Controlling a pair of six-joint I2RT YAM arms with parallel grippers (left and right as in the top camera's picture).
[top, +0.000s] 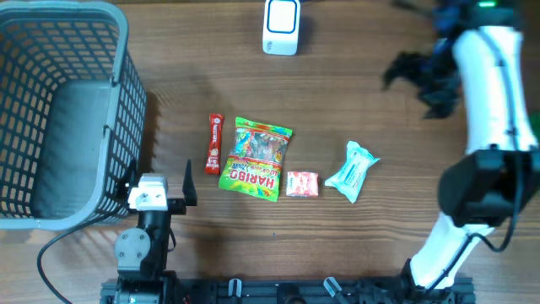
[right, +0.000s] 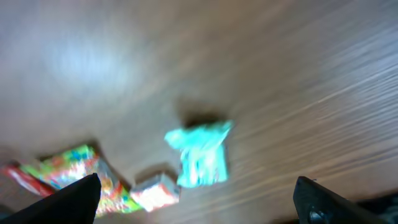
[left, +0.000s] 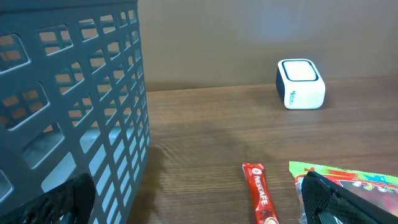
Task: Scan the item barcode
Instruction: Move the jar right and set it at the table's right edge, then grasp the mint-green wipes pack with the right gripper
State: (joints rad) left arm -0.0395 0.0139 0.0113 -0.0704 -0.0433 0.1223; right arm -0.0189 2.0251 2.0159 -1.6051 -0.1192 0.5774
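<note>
A mock shop checkout on a wooden table (top: 363, 253): shopping basket (top: 126, 127), barcode scanner (top: 281, 26), packaged snacks (top: 255, 158).

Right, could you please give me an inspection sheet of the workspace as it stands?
Surface: wooden table, no spills seen.
Job's things: scanner at the far edge; Nescafe stick, Haribo bag, pink pack and teal pack in a row mid-table.
Clutter: grey basket at left.
Grippers: left gripper open, empty, beside the basket; right gripper open, empty, far right.
Cables: black cable by the left arm's base.
Surroundings: plain beige wall behind the table.
</note>
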